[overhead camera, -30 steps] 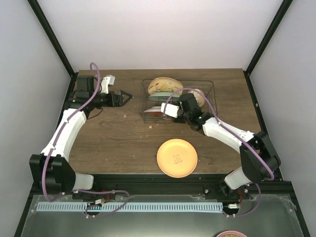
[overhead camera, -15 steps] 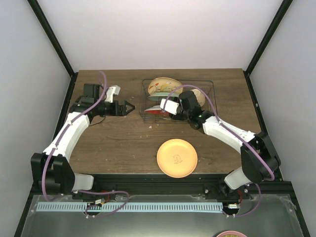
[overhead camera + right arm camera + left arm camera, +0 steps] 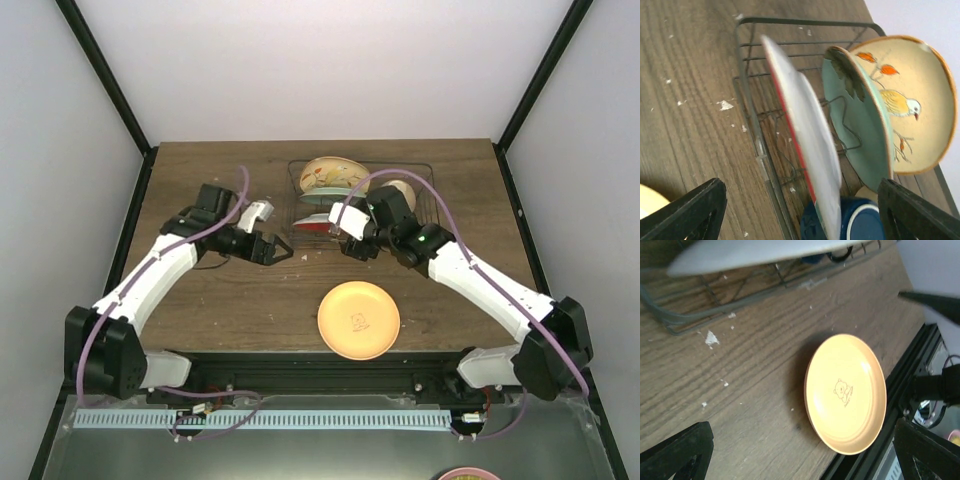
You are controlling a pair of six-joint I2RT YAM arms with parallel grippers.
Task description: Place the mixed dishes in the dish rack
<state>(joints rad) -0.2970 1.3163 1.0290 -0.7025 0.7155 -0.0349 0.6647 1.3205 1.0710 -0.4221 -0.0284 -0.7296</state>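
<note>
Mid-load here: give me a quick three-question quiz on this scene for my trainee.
1. True or false: the tan plate is in the rack.
2. How many plates stand in the rack? A) one B) three C) five
3. Fill in: the left claw and right claw both stand ____.

Key:
1. False; it lies on the table.
2. B: bird plate, mint plate, red plate.
3. Open, holding nothing.
</note>
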